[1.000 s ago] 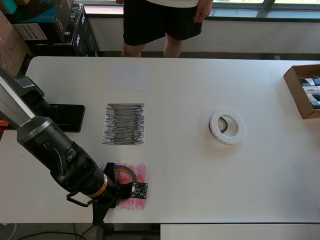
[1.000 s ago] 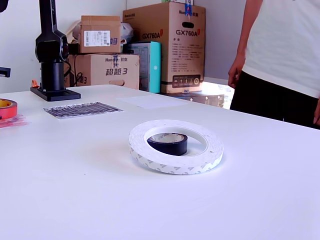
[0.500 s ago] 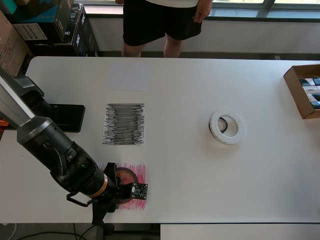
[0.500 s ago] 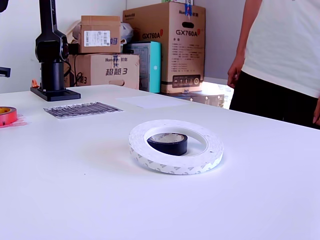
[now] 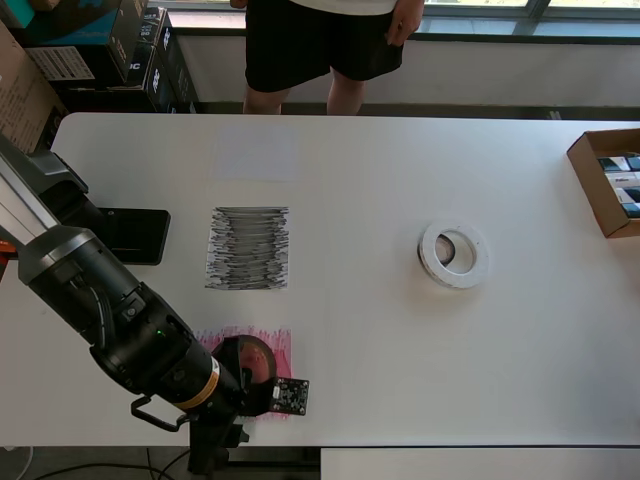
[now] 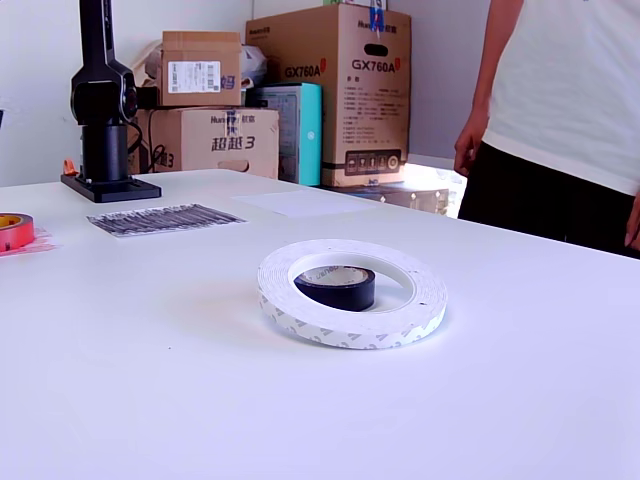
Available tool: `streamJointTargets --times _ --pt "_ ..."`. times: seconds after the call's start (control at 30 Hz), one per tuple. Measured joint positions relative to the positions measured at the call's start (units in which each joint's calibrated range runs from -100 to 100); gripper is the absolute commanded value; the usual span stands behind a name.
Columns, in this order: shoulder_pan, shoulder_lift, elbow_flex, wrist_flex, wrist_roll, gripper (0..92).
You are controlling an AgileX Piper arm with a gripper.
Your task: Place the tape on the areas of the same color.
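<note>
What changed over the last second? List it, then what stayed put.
The red tape roll came down: in the exterior view it was slightly raised a second ago and now lies flat on the red sheet. The gripper shifted toward the table's near edge and looks to have let go, though its jaws are hard to read. The white roll, the black roll inside it, the black sheet and the white sheet stayed put.
</note>
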Motion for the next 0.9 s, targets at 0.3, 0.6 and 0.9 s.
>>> streamJointTargets --times 0.3,0.6,0.9 --pt "6.0 2.3 -17.5 4.5 6.1 50.9" --pt "17.0 2.3 -29.2 16.8 20.1 50.8" --pt "25.8 9.3 -32.4 20.1 33.5 50.8"
